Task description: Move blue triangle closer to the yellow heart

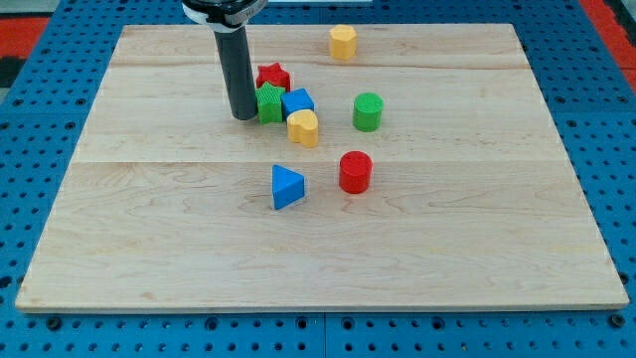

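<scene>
Bright, even light; sharp focus.

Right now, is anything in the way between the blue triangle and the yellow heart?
No. The blue triangle sits below the yellow heart, with only bare board between them. My tip is off to the heart's left, touching the green block, so it must come around below the triangle first. The red cylinder stands clear to the right.

Pale wooden board (149, 249) on a blue pegboard (616, 119). Blue triangle (287, 187), yellow heart (303, 127), red cylinder (355, 171), green cylinder (368, 111), yellow block (343, 42), blue cube (298, 101), red star (273, 77), green block (269, 103), dark rod.
</scene>
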Tool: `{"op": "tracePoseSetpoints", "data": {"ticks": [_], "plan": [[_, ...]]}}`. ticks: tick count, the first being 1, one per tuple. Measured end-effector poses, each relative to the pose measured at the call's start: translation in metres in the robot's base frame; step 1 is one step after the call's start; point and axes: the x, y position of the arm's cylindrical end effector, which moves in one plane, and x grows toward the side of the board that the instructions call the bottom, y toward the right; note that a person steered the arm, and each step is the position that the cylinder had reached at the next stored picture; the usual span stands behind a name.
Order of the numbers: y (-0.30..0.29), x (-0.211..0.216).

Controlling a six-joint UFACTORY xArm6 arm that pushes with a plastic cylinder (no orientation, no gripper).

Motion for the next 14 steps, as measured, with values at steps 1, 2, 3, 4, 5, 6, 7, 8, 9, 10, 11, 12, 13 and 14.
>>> {"op": "tracePoseSetpoints", "data": {"ticks": [1, 2, 3, 4, 5, 6, 7, 8, 9, 10, 11, 12, 13, 14], "plan": [[-0.022, 0.025], [-0.028, 0.072], [-0.019, 0.113], [-0.004, 0.147], [0.035, 0.160], [0.047, 0.155], [0.042, 0.137], [0.043, 0.118], [0.057, 0.109], [0.070, 0.115], [0.090, 0.121], [0.109, 0.112], [0.107, 0.101], [0.091, 0.095]]}}
